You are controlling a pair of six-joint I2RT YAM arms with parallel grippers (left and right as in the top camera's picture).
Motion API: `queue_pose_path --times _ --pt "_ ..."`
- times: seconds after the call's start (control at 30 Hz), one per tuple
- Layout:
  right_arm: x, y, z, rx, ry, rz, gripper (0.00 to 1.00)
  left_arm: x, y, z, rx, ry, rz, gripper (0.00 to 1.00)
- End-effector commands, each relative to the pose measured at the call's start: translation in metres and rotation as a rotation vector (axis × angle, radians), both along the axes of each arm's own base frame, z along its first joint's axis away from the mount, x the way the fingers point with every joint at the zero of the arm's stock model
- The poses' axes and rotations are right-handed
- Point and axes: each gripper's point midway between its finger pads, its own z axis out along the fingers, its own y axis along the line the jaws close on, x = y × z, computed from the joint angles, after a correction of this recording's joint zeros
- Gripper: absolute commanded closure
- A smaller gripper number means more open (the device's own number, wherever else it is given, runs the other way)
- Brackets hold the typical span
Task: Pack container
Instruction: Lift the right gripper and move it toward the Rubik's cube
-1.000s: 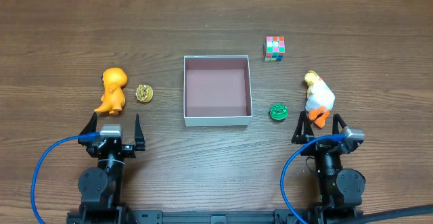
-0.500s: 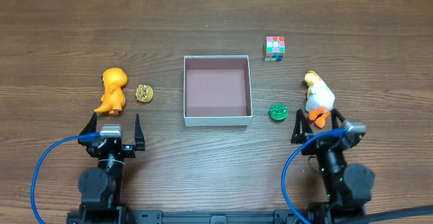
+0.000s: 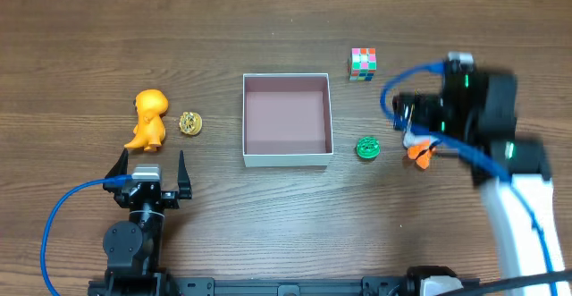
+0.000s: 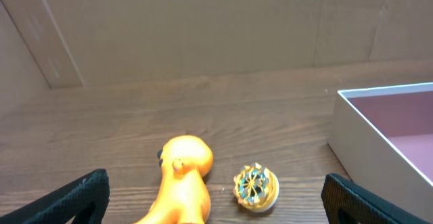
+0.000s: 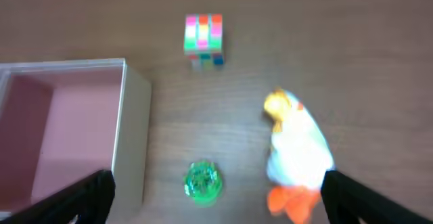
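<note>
Container [image 3: 287, 120] sits mid-bench [image 3: 268, 28]. Left gripper [image 3: 150, 164] is wide, holding nothing, at container's 8 o'clock. Right gripper [image 5: 216, 193] is wide above toy duck [image 5: 298, 153], at container's 3 o'clock.

Black arms [image 3: 134, 233], blue cables [image 3: 51, 224], white forearm [image 3: 517, 224]

The counter [image 3: 89, 46] is dark brown with a streaky wood grain. The container [image 3: 286, 159] has white walls and a dull pinkish-brown floor. The dinosaur toy [image 3: 149, 119] is plain orange, and the small disc [image 3: 190, 122] is gold with a dark teal radial pattern. The other disc [image 3: 367, 148] is bright green. The cube [image 3: 363, 63] is chequered pink, green, white and orange. The duck [image 5: 298, 149] is white with a yellow head and orange feet. The left gripper [image 3: 151, 162] is black, and its cable [image 3: 63, 215] is blue.
</note>
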Motion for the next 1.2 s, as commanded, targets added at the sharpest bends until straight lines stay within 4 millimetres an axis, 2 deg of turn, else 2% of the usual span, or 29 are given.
queue_pose_path --times 0.0,0.13,0.23,0.33,0.4,0.5,0.57,0.67,0.87,0.93,1.03,1.17 --pt "0.027 0.002 0.028 -0.041 0.013 0.050 0.00 0.000 -0.001 -0.001 -0.010 0.000 -0.008 0.00" --pt "0.049 0.005 0.026 -0.030 0.037 0.060 0.00 0.000 -0.001 -0.001 -0.010 0.000 -0.008 0.00" --pt "0.061 0.016 0.008 -0.014 0.065 0.149 0.00 0.000 -0.001 -0.001 -0.010 -0.001 -0.008 0.00" --pt "0.056 0.017 -0.014 0.000 0.160 0.141 0.00 0.000 -0.001 -0.001 -0.010 -0.001 -0.008 0.00" --pt "0.049 0.020 -0.020 0.045 0.207 0.104 0.00 0.000 -0.001 -0.001 -0.010 -0.001 -0.008 0.00" --pt "0.043 0.031 -0.020 0.125 0.236 0.110 0.00 0.000 -0.001 -0.001 -0.010 -0.001 -0.008 0.00" --pt "0.043 0.029 -0.021 0.112 0.235 0.110 0.00 0.000 -0.001 -0.001 -0.010 0.000 -0.008 0.00" --pt "0.058 0.031 -0.014 0.119 0.171 0.112 0.00 0.000 -0.001 -0.001 -0.010 -0.001 -0.008 0.00" --pt "0.085 0.051 -0.004 0.122 0.062 0.137 0.00 0.000 -0.001 -0.001 -0.010 -0.001 -0.008 0.00" --pt "0.094 0.045 -0.008 0.069 0.046 0.089 0.00 0.000 -0.001 -0.001 -0.010 -0.001 -0.008 0.00" --pt "0.109 0.029 -0.028 -0.039 0.059 0.017 0.00 0.000 -0.001 -0.001 -0.010 -0.001 -0.008 0.00" --pt "0.116 0.028 -0.063 -0.063 0.135 0.023 0.00 0.000 -0.001 -0.001 -0.010 0.000 -0.008 0.00"
